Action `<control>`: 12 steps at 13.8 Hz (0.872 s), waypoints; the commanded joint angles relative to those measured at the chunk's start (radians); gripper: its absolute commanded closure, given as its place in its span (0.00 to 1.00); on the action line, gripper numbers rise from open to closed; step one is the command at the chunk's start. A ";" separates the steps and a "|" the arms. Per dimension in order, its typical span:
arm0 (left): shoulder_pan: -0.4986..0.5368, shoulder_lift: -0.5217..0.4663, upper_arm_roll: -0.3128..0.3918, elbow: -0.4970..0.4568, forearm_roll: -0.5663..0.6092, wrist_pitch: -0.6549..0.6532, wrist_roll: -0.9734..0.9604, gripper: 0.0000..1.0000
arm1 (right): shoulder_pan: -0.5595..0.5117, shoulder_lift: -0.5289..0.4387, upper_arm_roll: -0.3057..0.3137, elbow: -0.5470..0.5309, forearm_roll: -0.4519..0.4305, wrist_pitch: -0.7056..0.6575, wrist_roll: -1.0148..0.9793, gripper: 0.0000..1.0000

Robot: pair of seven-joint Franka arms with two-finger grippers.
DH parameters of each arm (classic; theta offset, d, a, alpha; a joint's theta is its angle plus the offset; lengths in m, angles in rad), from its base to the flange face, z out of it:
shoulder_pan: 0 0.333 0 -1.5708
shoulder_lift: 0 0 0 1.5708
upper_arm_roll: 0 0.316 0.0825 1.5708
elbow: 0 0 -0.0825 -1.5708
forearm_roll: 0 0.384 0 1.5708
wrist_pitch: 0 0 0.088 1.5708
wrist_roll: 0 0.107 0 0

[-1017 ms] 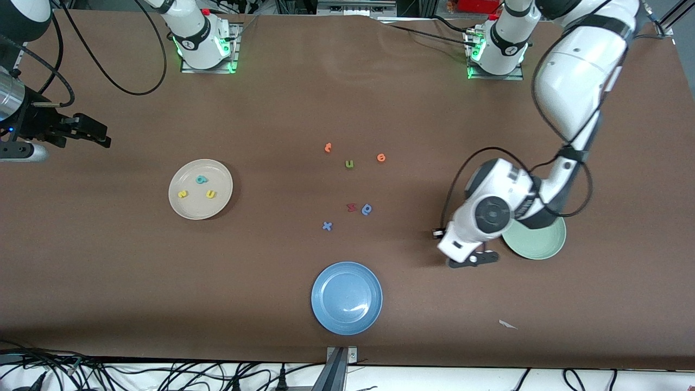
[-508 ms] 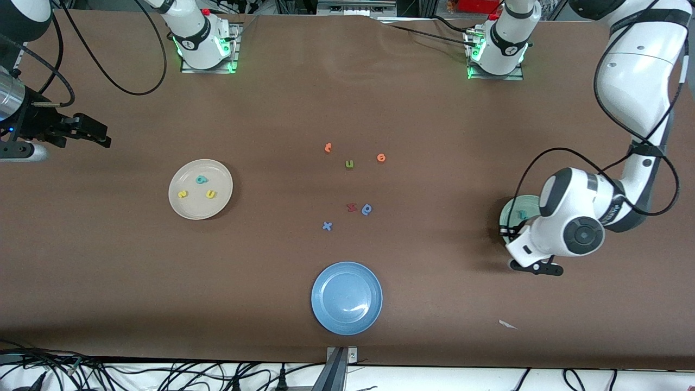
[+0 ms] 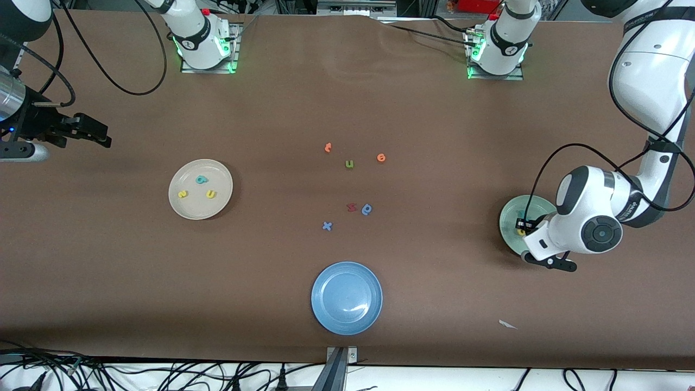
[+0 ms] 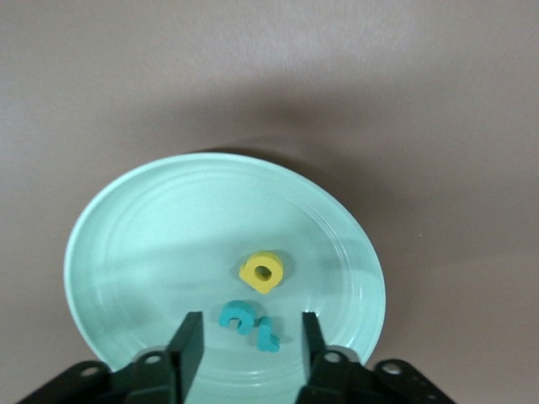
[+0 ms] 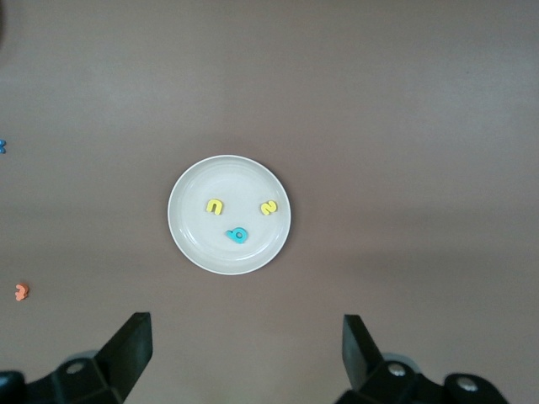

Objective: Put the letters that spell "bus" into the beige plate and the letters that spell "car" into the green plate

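Over the green plate (image 4: 126,227) hung the left pincer (image 4: 249,345), its fingers apart and holding nothing; a yellow a (image 4: 262,272), a teal c (image 4: 237,315) and what looked like a teal r (image 4: 268,335) lay in it; the right pincer (image 5: 244,345) waited wide open and empty; the beige plate (image 3: 187,209) held a teal b (image 3: 202,179), yellow s (image 3: 183,193) and yellow u (image 3: 210,194).

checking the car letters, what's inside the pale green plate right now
Inside the round pale mint-green plate lie a yellow foam a-shape with a hole and two small teal foam letters, c and r. In the front view, the left arm covers part of the plate.
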 commanded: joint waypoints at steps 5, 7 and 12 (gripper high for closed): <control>-0.004 -0.126 -0.009 0.008 0.002 -0.099 0.007 0.00 | -0.002 -0.015 0.007 -0.008 -0.018 0.002 -0.008 0.00; -0.010 -0.140 -0.010 0.043 -0.013 -0.173 -0.022 0.00 | -0.002 -0.015 0.007 -0.008 -0.018 0.002 -0.008 0.00; -0.012 -0.292 0.066 0.028 -0.151 -0.233 0.025 0.00 | -0.003 -0.015 0.007 -0.008 -0.018 0.002 -0.009 0.00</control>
